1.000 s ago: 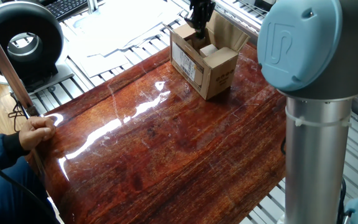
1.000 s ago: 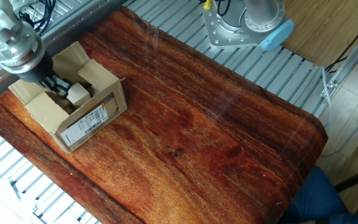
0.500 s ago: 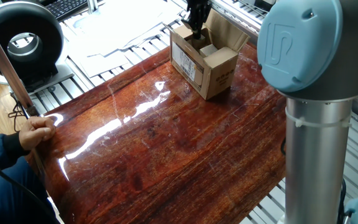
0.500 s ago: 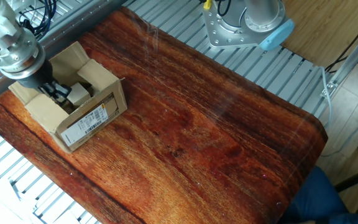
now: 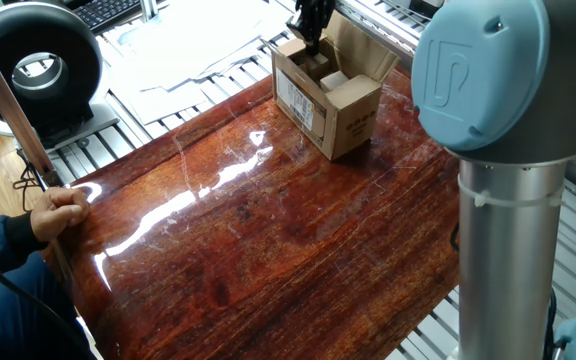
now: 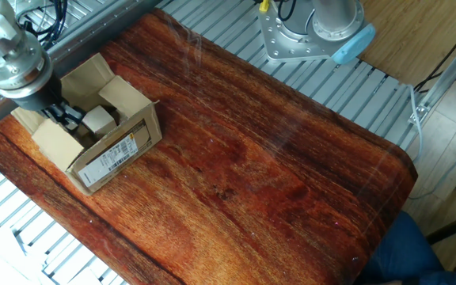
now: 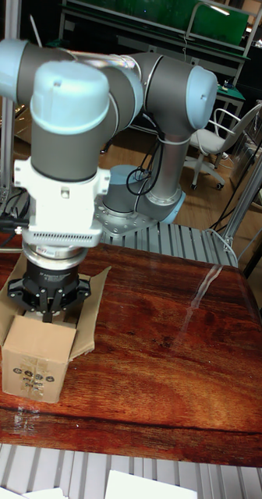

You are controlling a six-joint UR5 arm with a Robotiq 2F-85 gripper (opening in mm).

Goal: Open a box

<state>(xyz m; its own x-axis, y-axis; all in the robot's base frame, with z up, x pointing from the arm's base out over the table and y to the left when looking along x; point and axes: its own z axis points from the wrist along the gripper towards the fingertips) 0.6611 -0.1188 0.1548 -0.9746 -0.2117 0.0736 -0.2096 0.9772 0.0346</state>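
The box (image 5: 326, 98) is a small brown carton at the far end of the wooden table (image 5: 268, 230). A white label (image 6: 115, 152) shows on one side, and its top flaps are spread apart. A pale object (image 6: 97, 119) lies inside the opening. My gripper (image 5: 310, 36) hangs over the box's far-left edge, with its dark fingertips (image 6: 60, 117) close together just inside the rim and nothing visibly held. In the tall fixed view the gripper (image 7: 49, 315) sits right behind the box (image 7: 39, 365), so the tips are partly hidden.
At the left table edge a person's closed hand (image 5: 60, 210) rests. A black round device (image 5: 33, 60), papers (image 5: 193, 40) and a keyboard (image 5: 108, 10) lie beyond the table. The arm's base (image 6: 307, 32) is on the slatted metal frame, and its blue-capped joint (image 5: 493, 70) fills the right foreground.
The gripper has shifted from over the middle of the opening toward the box's far-left edge and risen slightly. The box stays where it was.
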